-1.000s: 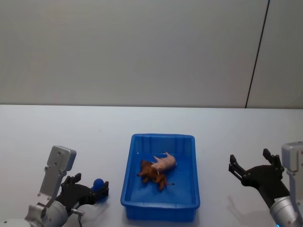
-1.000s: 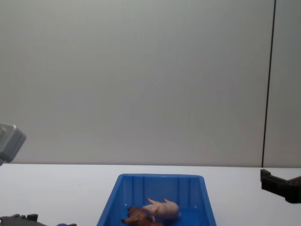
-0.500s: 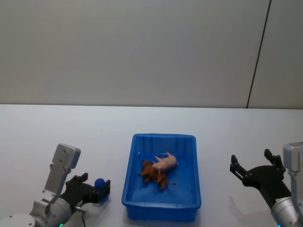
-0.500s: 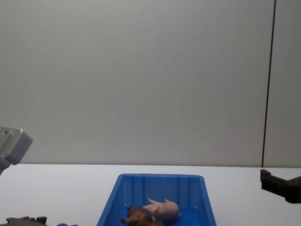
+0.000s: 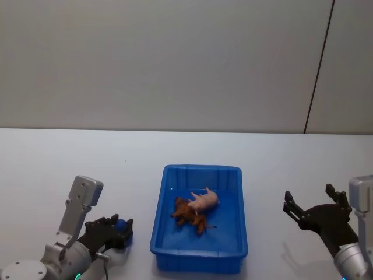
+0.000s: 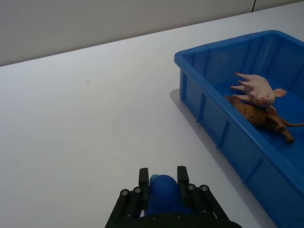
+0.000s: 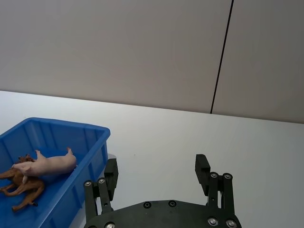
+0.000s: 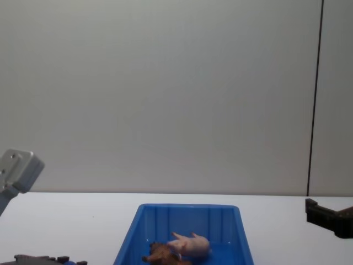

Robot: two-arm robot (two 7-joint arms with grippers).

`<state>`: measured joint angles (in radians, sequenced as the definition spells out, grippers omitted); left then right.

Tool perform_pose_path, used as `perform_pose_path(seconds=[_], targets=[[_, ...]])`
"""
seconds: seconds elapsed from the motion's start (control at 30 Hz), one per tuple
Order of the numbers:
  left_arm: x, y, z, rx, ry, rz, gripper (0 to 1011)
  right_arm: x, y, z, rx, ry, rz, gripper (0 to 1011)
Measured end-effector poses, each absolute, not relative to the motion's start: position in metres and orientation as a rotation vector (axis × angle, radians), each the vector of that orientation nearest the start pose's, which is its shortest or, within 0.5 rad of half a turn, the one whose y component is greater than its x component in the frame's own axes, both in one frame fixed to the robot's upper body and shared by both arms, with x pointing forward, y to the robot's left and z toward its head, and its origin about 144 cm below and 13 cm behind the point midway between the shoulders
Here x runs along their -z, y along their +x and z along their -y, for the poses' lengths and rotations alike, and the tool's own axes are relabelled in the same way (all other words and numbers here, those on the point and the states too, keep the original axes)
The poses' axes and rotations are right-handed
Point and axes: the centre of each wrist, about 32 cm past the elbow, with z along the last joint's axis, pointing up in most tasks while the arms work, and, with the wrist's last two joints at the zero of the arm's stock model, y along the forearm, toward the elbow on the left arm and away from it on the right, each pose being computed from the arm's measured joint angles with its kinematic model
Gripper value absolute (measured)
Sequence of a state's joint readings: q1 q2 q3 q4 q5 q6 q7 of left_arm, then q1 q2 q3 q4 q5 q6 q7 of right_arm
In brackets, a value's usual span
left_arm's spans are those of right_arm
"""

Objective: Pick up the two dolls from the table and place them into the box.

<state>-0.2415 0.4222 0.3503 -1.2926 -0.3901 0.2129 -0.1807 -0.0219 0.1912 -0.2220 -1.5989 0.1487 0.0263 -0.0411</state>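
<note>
Two grippers sit low by the blue bin [image 5: 168, 245]: the left gripper [image 5: 114, 230] closing around a small blue ball [image 6: 162, 189], the right gripper [image 5: 315, 211] spread wide. Between them, pink pig [image 5: 203, 200] lies touching brown animal [image 5: 187, 212] inside the bin.

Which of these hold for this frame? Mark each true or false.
1. The pale pink pig figurine lies inside the bright blue plastic bin. True.
2. The dark brown animal figurine stands on the white tabletop. False: it lies in the bin, touching the pig.
3. The right claw grips the pig. False: it is open and empty, right of the bin.
4. The left claw is left of the bin. True.
</note>
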Motion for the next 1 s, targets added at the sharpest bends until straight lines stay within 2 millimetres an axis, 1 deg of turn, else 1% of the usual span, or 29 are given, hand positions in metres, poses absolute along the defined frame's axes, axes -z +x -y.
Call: perform_pose_path(seconds=[0.07,0.1,0.27,0.5,0.67,0.73,0.77,1.0], targets=[[-1.125,0.512,-0.287,-1.183,0.349,-0.212,329,-1.135,0.445,0.211,1.388,-0.075,-0.012,1001],[-1.125,0.512,-0.287,-1.182,0.35,-0.213,314,-1.135,0.445,0.211,1.388,-0.075,-0.012,1001],[-1.126,0.513,-0.287,-1.18,0.354,-0.22,266,-1.135,0.445,0.211,1.388,-0.075,-0.013,1001],[-1.13,0.513,-0.286,-1.178,0.349,-0.213,226,-1.135,0.445,0.211,1.388,-0.075,-0.012,1001],[-1.141,0.513,-0.285,-1.185,0.338,-0.179,204,-1.135,0.445,0.211,1.388,-0.075,-0.013,1001],[-1.151,0.513,-0.285,-1.189,0.329,-0.147,193,-1.135,0.445,0.211,1.388,-0.075,-0.012,1001],[-1.151,0.513,-0.285,-1.189,0.329,-0.147,187,-1.135,0.445,0.211,1.388,-0.075,-0.013,1001],[-1.18,0.515,-0.283,-1.182,0.296,-0.056,156,-1.135,0.445,0.211,1.388,-0.075,-0.013,1001]])
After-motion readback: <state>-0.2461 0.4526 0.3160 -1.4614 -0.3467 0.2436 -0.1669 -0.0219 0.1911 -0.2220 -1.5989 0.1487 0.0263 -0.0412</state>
